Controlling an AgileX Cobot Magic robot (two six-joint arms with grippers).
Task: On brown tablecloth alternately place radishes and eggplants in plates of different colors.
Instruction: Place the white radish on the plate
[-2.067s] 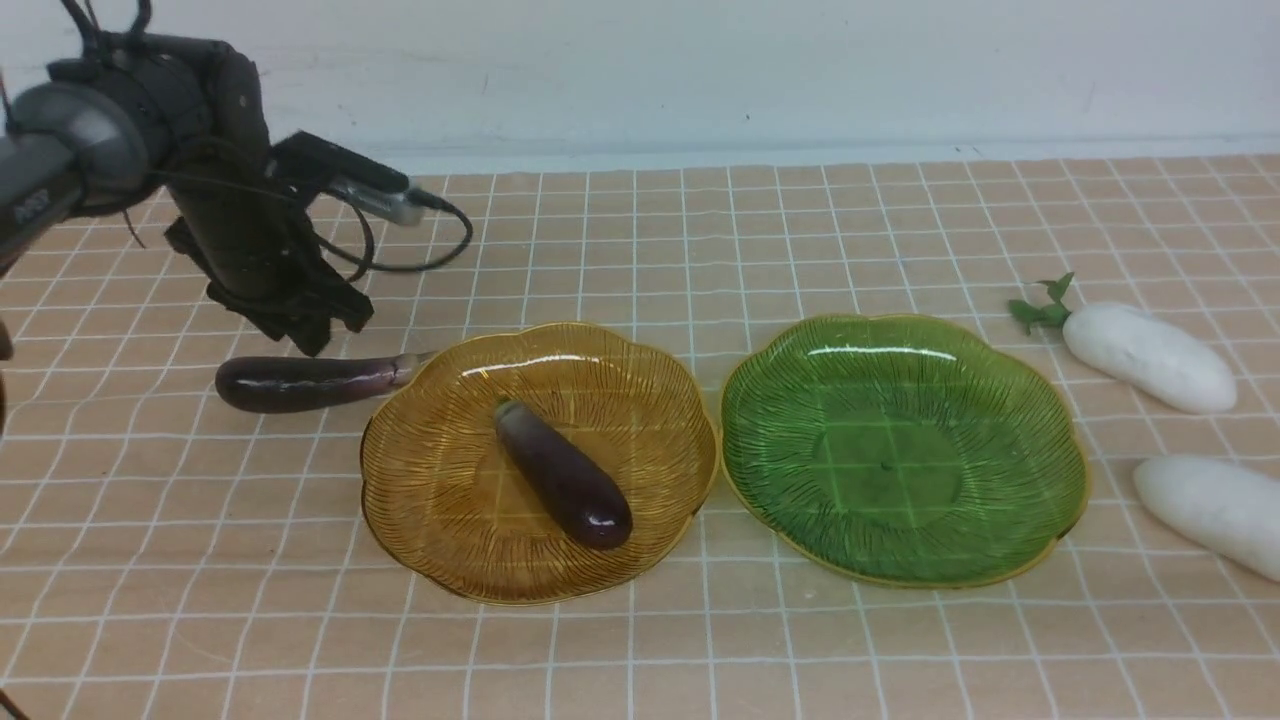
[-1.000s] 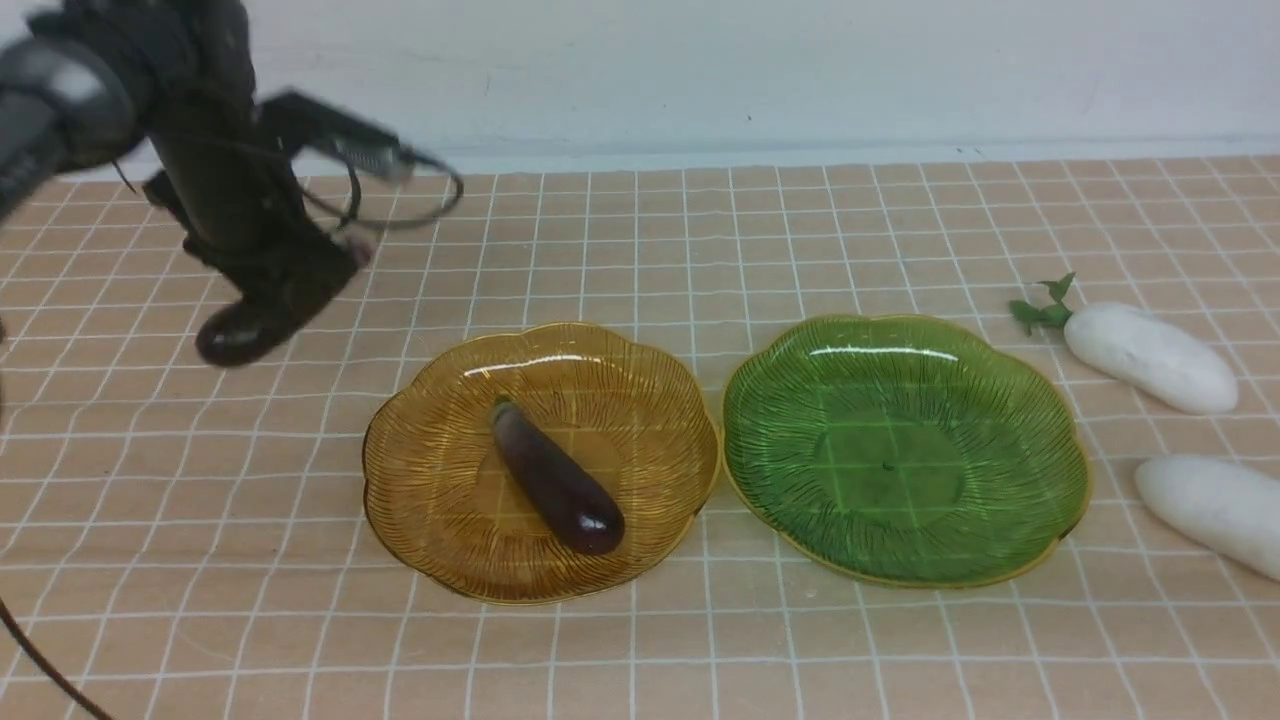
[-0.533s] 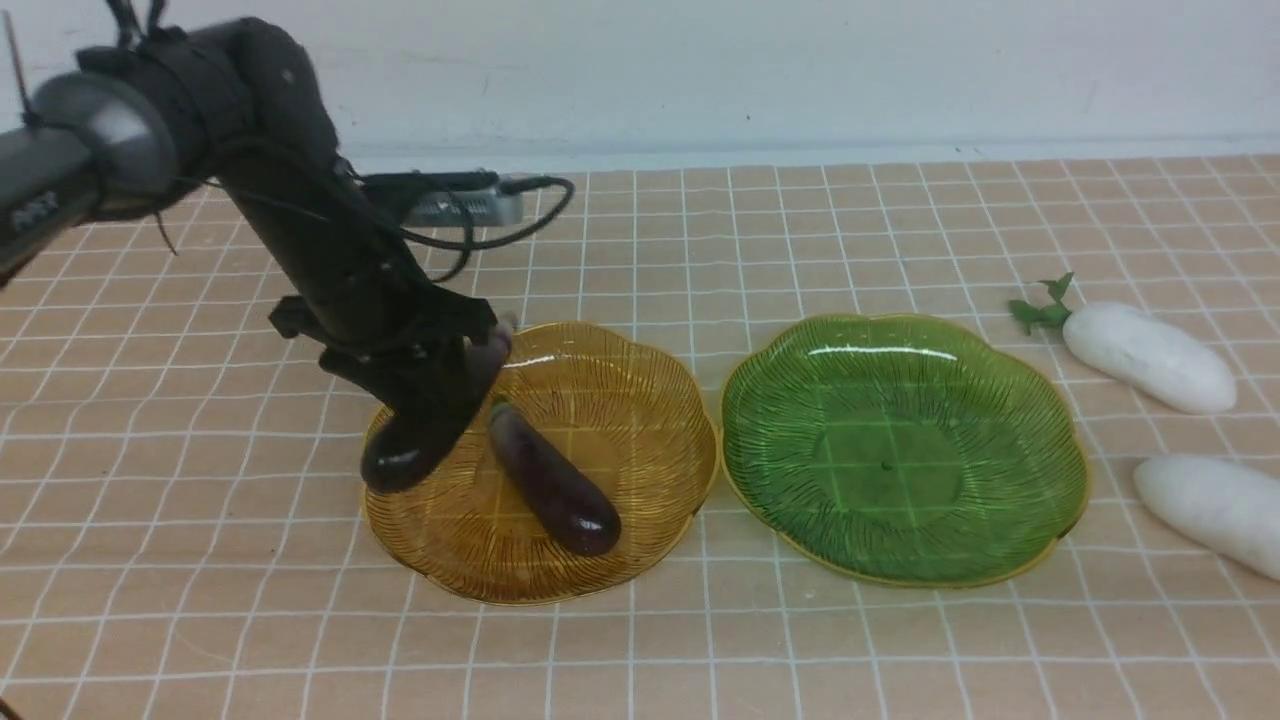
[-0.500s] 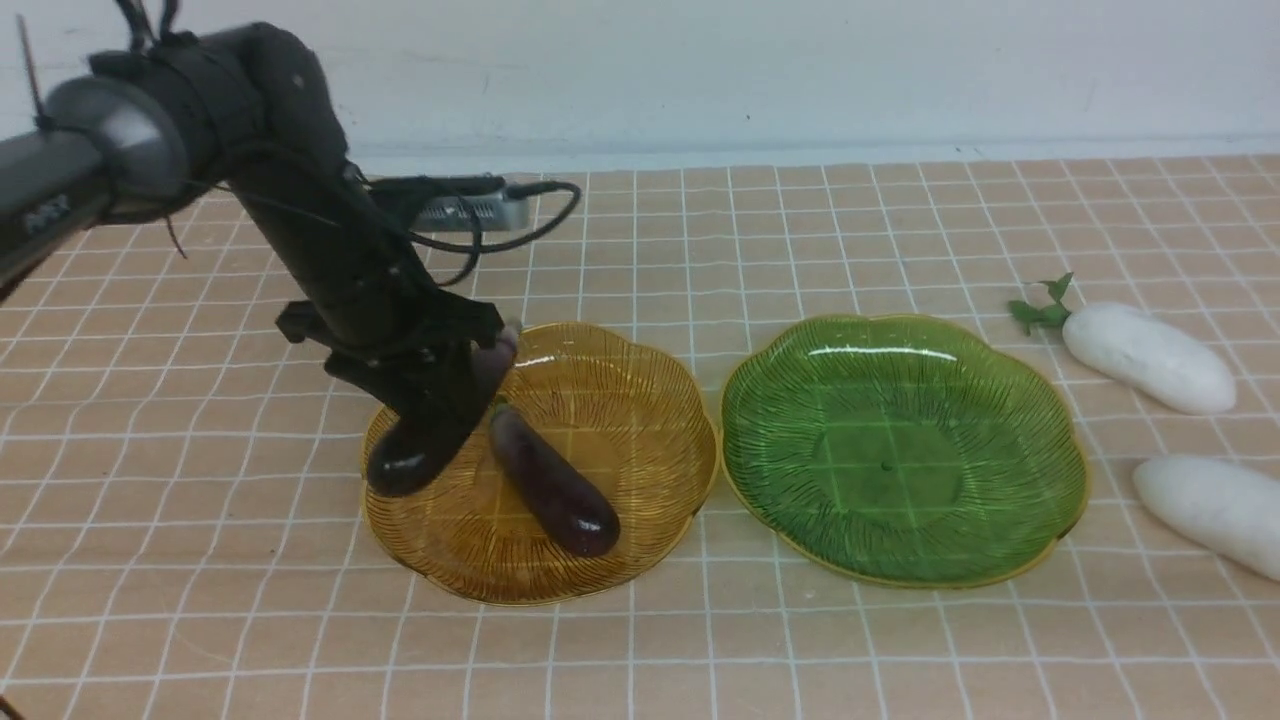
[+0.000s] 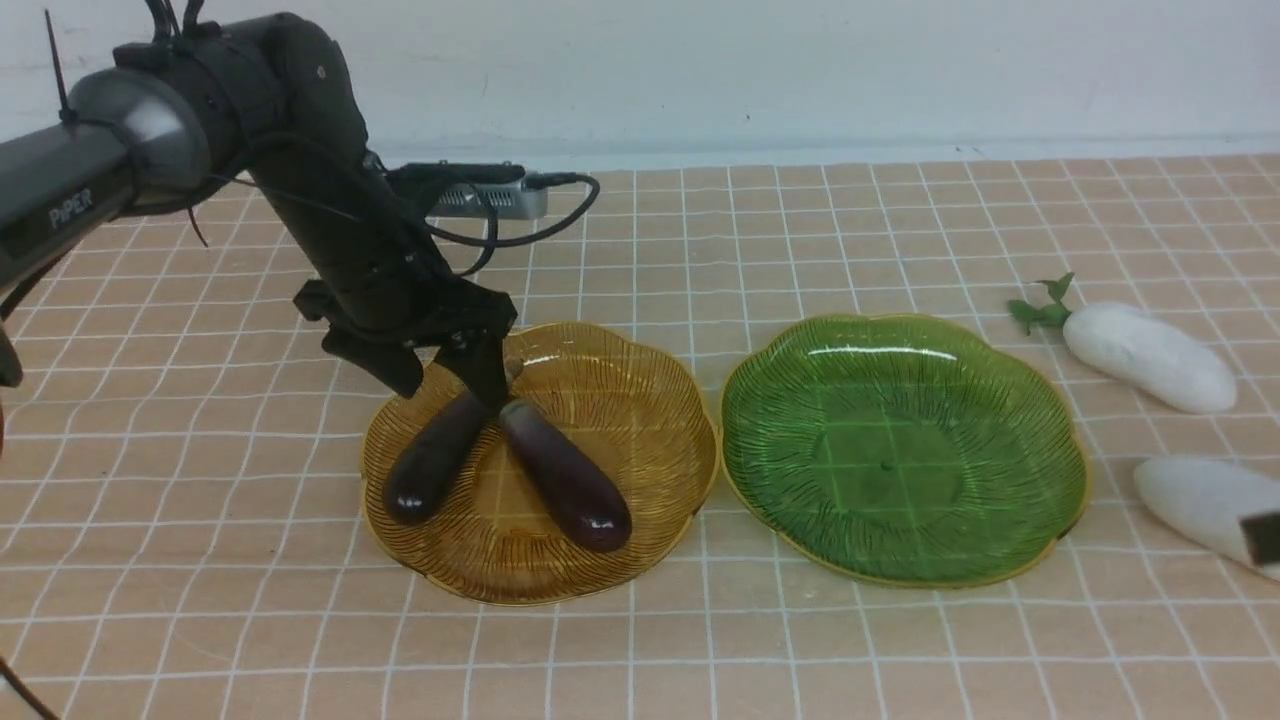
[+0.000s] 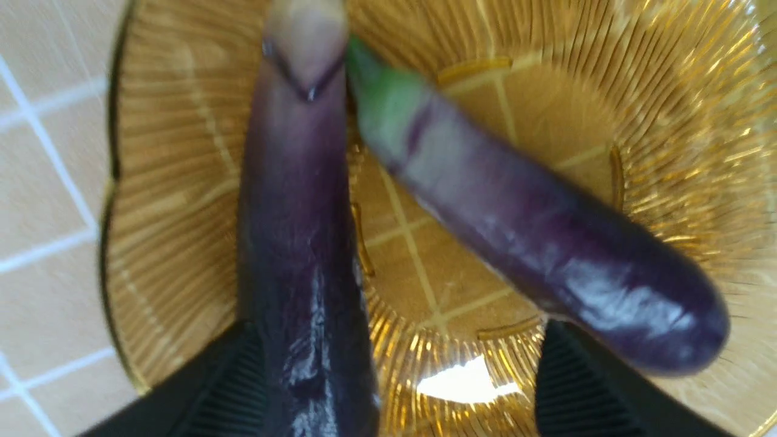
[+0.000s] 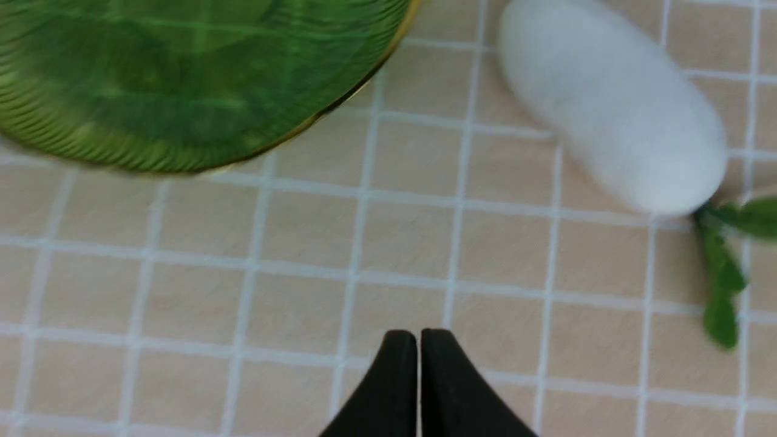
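Note:
The amber plate holds both eggplants: the slimmer one on its left side and the thicker one beside it, their stem ends nearly touching. My left gripper is open just above the slimmer eggplant's stem end, one finger on each side. In the left wrist view the slimmer eggplant lies against one finger, and the thicker one crosses the amber plate. The green plate is empty. The radish with a sprig and the plain radish lie on the brown tablecloth. My right gripper is shut and empty, and only its tip shows by the plain radish.
In the right wrist view the sprigged radish lies beyond my shut fingers, with the green plate's rim to one side. A white wall runs along the back of the tablecloth. The left arm's cable hangs over the cloth behind the amber plate.
My left gripper lifted the slimmer eggplant off the cloth, carried it to the amber plate and opened; it now lies there. My right gripper's tip has come in at the right edge.

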